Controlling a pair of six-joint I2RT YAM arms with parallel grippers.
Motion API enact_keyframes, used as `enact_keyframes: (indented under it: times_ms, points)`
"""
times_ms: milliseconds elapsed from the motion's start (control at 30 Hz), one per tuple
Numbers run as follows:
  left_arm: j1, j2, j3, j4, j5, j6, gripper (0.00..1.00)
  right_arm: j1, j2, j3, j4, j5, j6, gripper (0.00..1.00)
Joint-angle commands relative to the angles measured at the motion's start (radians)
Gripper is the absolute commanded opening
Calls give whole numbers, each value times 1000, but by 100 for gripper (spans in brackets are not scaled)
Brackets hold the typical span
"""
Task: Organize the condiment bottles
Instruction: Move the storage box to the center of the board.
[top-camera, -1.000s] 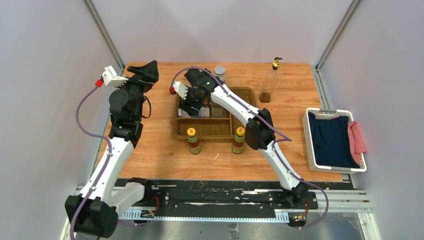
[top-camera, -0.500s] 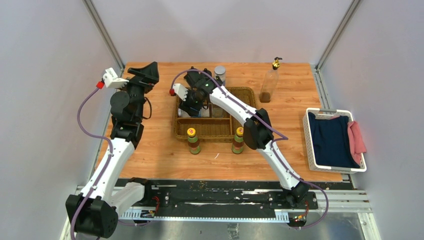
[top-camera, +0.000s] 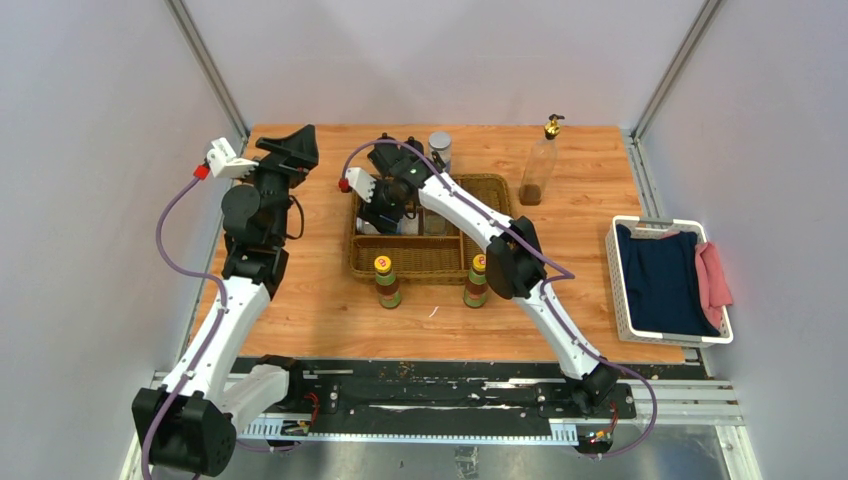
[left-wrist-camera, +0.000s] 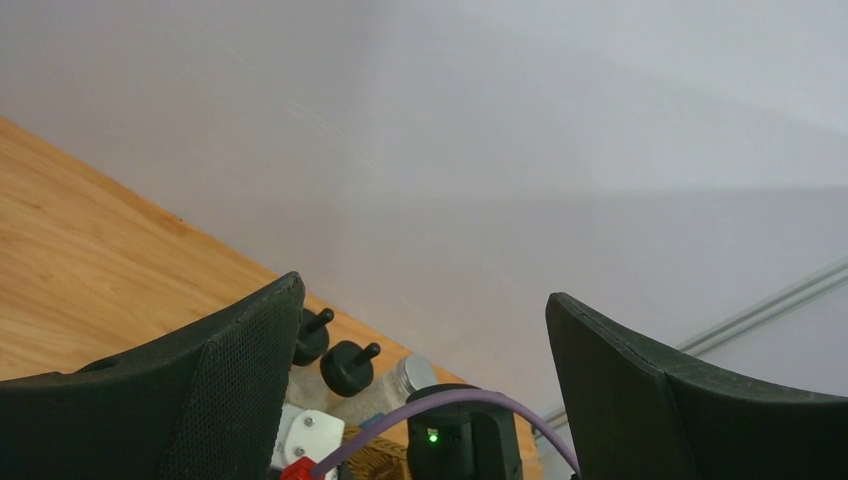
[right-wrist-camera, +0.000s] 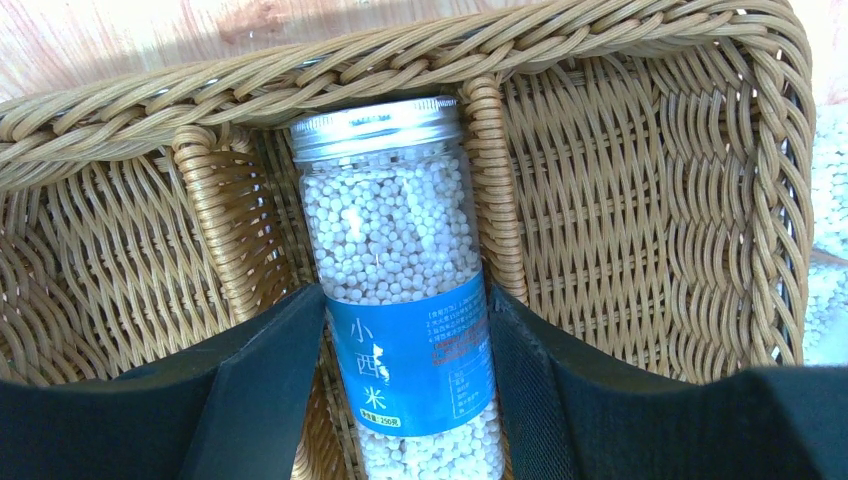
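The jar (right-wrist-camera: 385, 250), clear, silver-lidded, blue-labelled and filled with white pearls, lay on its side in a narrow compartment of the wicker basket (right-wrist-camera: 640, 200). Its lid was close to the rim, with a divider tight along each flank. The right gripper (right-wrist-camera: 403, 300) pinched it at the label. The left gripper (left-wrist-camera: 425, 292) hung spread and empty above the table's (top-camera: 310, 290) left side. Two yellow-capped bottles (top-camera: 387, 281) stood upright just beside the basket's near edge. A pump bottle (top-camera: 538, 165) stood at the back right, close beside the basket's right edge.
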Motion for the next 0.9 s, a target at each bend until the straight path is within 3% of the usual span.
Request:
enact_keyframes:
  times_ms: [0, 367, 467, 600, 867]
  points:
    - [-5, -4, -22, 37, -24, -3, 92, -15, 36, 1, 23, 63, -6, 66]
    - [-5, 6, -45, 57, -24, -8, 92, -13, 86, 18, 24, 97, -4, 62]
    - [-5, 7, -55, 62, -28, -9, 92, -11, 101, 28, 24, 110, -1, 46]
    - [-5, 10, -64, 67, -33, -11, 92, -11, 115, 40, 30, 141, 9, 2]
    - [-5, 6, -70, 68, -35, -17, 91, -11, 90, 32, 39, 147, 23, 0]
